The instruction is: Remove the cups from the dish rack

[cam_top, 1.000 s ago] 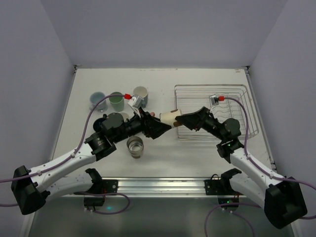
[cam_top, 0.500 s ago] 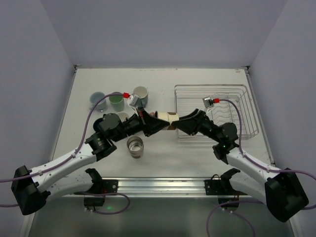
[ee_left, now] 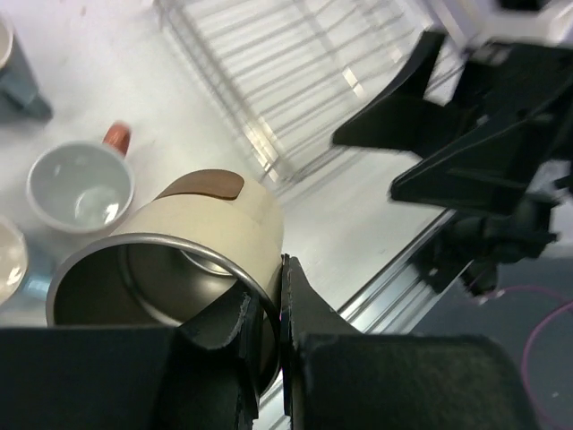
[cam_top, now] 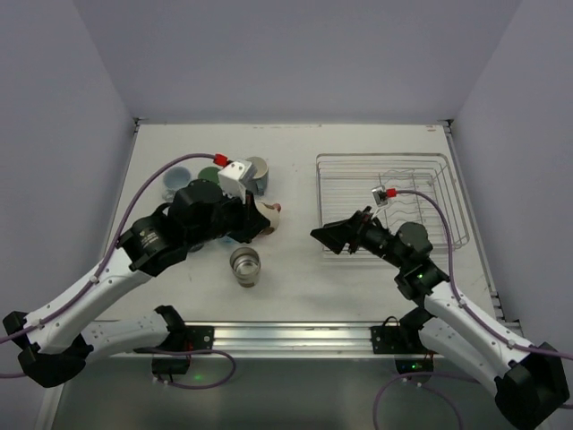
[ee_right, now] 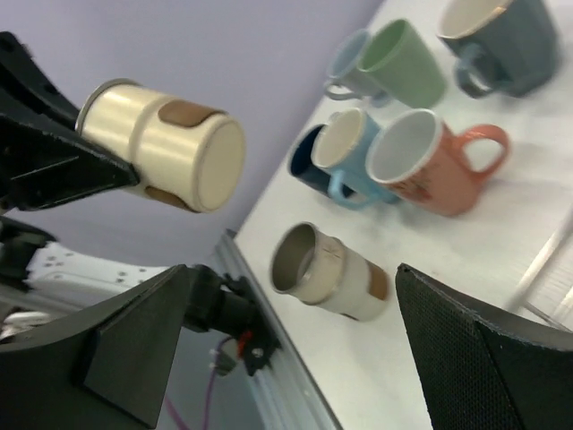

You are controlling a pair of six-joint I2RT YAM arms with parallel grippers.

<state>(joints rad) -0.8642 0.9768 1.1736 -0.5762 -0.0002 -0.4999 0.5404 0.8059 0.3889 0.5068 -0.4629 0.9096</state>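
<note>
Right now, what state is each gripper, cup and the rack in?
beige tumbler, held in the air, tilted.
left gripper, shut on the beige tumbler's rim.
right gripper, open, empty.
second tumbler, standing upright, free.
salmon mug, upright, empty.
dish rack, no cups visible inside.

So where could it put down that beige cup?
Bare table runs along its far edge, behind the mugs and the dish rack. Another open patch lies between the metal-rimmed tumbler and the rack. The far left is crowded: mugs cluster there beside the left gripper and its beige cup.
</note>
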